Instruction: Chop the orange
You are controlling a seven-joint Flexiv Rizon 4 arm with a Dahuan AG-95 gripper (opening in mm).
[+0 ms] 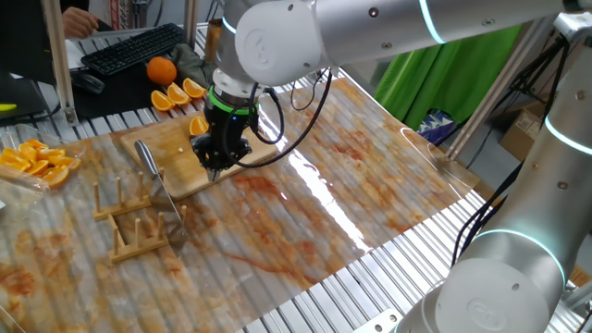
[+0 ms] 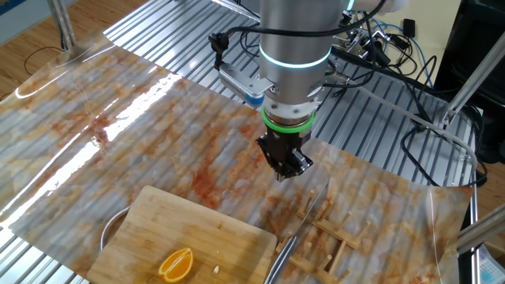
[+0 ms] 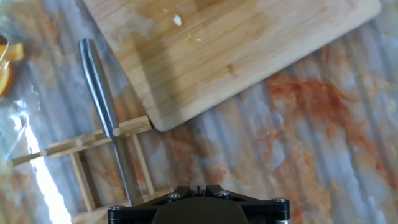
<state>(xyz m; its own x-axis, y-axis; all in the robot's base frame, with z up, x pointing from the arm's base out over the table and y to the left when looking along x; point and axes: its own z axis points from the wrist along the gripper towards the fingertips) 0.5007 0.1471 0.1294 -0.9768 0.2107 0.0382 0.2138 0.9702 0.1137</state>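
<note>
The orange is a small wedge lying on the far part of the bamboo board; in the other fixed view the orange sits near the board's front edge. My gripper hangs shut and empty over the board's corner nearest the table's middle, well apart from the wedge. From the other side the gripper points down at the mat beyond the board. The hand view shows the gripper, the board and a knife, but not the wedge.
The knife rests across a wooden rack beside the board. A whole orange and cut slices lie behind the board, a heap of slices at far left. A keyboard sits at the back.
</note>
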